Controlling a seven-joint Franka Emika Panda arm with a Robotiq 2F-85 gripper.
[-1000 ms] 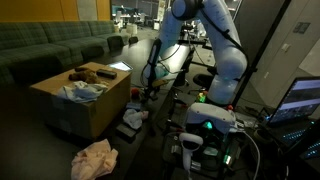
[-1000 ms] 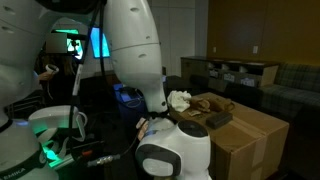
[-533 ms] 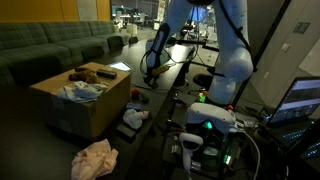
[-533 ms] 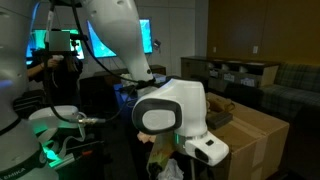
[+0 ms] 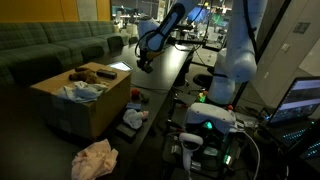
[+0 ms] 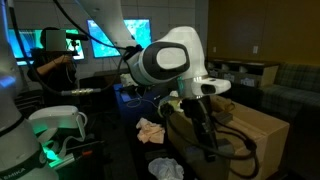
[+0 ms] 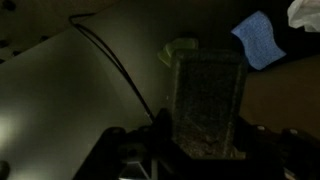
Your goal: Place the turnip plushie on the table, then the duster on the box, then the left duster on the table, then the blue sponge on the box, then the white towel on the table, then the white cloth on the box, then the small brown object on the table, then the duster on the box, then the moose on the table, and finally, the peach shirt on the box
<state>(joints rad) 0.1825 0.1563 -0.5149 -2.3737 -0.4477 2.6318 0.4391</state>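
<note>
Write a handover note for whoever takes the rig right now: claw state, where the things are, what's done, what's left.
Claw: partly closed, apparently clamped on a grey block. It hangs in the air near the edge of the table, on the box's side.
On the box: the moose and a bluish-white cloth.
On the table by the box: the peach shirt.
Done: which earlier swaps are finished cannot be judged from these views.
Left: set the held block down, probably on the box; moose to the table; peach shirt onto the box.
</note>
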